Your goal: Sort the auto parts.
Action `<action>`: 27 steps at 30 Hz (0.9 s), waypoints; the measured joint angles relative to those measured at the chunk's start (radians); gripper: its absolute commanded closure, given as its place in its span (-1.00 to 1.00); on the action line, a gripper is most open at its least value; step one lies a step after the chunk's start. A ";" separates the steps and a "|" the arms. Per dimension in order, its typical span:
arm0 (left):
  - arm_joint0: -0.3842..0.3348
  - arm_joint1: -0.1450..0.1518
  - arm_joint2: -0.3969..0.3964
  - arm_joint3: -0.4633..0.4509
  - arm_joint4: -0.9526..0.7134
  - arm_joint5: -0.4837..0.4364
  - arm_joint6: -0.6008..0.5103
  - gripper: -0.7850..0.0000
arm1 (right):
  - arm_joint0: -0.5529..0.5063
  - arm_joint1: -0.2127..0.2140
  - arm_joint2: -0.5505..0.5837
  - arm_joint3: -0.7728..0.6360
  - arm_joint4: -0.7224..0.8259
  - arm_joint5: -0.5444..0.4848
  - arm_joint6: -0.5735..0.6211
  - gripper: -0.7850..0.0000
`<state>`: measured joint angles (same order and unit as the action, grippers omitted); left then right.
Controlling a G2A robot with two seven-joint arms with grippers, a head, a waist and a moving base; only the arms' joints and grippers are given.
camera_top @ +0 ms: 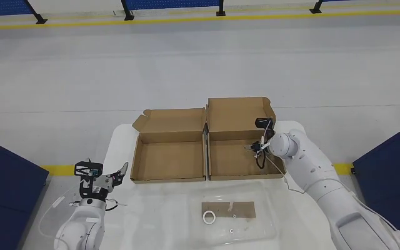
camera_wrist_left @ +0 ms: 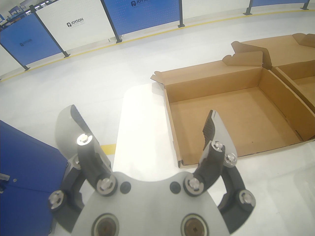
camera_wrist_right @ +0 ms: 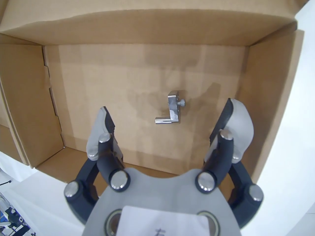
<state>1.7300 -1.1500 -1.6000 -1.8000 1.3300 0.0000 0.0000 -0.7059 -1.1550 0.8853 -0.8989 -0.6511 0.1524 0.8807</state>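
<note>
Right wrist view: right claw spread empty, bracket loose on the box floor just beyond it, so the drop looks done and next it should fetch the ring.

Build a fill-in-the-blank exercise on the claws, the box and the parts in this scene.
1. The right claw hangs over the metal part with its fingers ____.
2. The metal part lies inside a box made of ____.
3. On the clear tray, the white ring lies beside a strip coloured ____.
4. The left claw is open and grips ____.

Missing words: open; cardboard; brown; nothing.
</note>
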 measured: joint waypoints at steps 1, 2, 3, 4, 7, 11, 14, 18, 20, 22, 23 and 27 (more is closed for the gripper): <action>0.000 0.000 0.000 0.000 0.000 0.000 0.000 -1.00 | 0.000 0.000 0.000 0.000 0.000 0.000 0.000 -1.00; 0.000 0.000 0.000 0.000 0.000 0.000 0.000 -1.00 | 0.000 0.000 0.000 0.000 0.000 0.000 0.000 -1.00; 0.000 0.000 0.000 0.000 0.000 0.000 0.000 -1.00 | 0.000 0.000 0.000 0.000 0.000 0.000 0.000 -1.00; 0.000 0.000 0.000 0.000 0.000 0.000 0.000 -1.00 | 0.000 0.000 0.000 0.000 0.000 0.000 0.000 -1.00; 0.000 0.000 0.000 0.000 0.000 0.000 0.000 -1.00 | 0.000 0.000 0.000 0.000 0.000 0.000 0.000 -1.00; 0.000 0.000 0.000 0.000 0.000 0.000 0.000 -1.00 | 0.000 0.000 0.000 0.000 0.000 0.000 -0.001 -1.00; 0.000 0.000 0.000 0.000 0.000 0.000 0.000 -1.00 | -0.010 0.007 0.007 -0.037 -0.037 -0.034 -0.035 -1.00; 0.000 0.000 0.000 0.000 0.000 0.000 0.000 -1.00 | -0.041 0.032 0.052 -0.143 -0.084 -0.086 -0.025 -1.00; 0.000 0.000 0.000 0.000 0.000 0.000 0.000 -1.00 | -0.073 0.051 0.090 -0.218 -0.097 -0.119 0.010 -1.00; 0.000 0.000 0.000 0.000 0.000 0.000 0.000 -1.00 | -0.100 0.068 0.123 -0.282 -0.107 -0.145 0.064 -1.00; 0.000 0.000 0.000 0.000 0.000 0.000 0.000 -1.00 | -0.116 0.078 0.146 -0.324 -0.111 -0.161 0.100 -1.00; 0.000 0.000 0.000 0.000 0.000 0.000 0.000 -1.00 | -0.159 0.102 0.192 -0.446 -0.126 -0.227 0.232 -1.00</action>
<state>1.7300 -1.1500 -1.6000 -1.8000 1.3300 0.0000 0.0000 -0.8653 -1.0529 1.0777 -1.3450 -0.7772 -0.0750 1.1131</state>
